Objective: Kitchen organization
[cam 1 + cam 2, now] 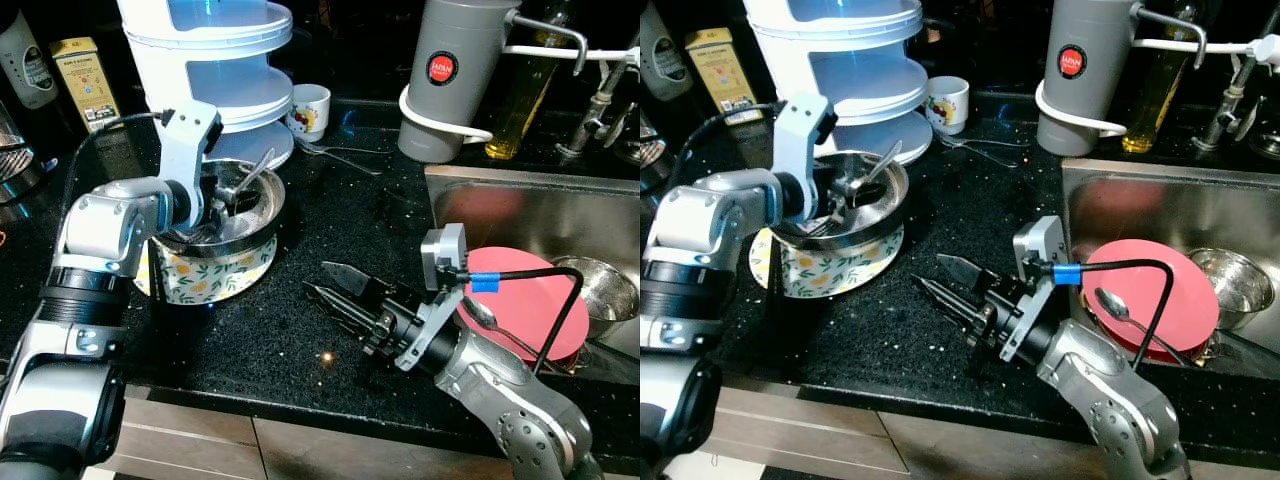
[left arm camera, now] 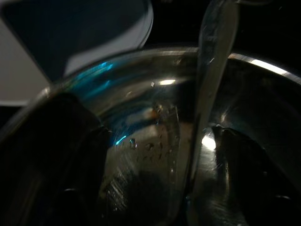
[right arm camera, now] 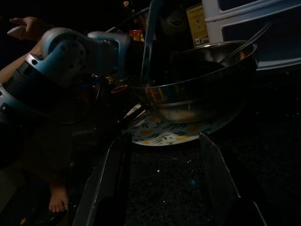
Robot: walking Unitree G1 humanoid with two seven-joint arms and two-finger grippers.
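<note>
The left gripper (image 1: 222,200) reaches down into a shiny metal bowl (image 1: 262,215) on the left of the black tabletop (image 1: 300,330). Its fingers (image 2: 61,155) sit on each side of a spoon handle (image 2: 209,70) that leans up out of the bowl, but it is too dark to tell if they pinch it. A fork (image 1: 195,235) lies in the bowl too, near the fingers. The bowl sits on a plate (image 1: 215,282) with yellow and green flowers on it. The right gripper (image 1: 335,288) is low over the tabletop, near the front, to the right of the bowl. Its fingers (image 3: 110,183) are wide open and hold nothing, and they point at the bowl. Just behind the bowl stands a tall white stack of tubs (image 1: 225,70). A small white cup (image 1: 308,108) and a fork (image 1: 340,152) are next to it on the tabletop. Far back stands a grey flask (image 1: 450,70). On the right is the sink (image 1: 500,200). In it lie a red plate (image 1: 555,310) with a spoon (image 1: 490,320) on it and a small metal bowl (image 1: 610,290).
</note>
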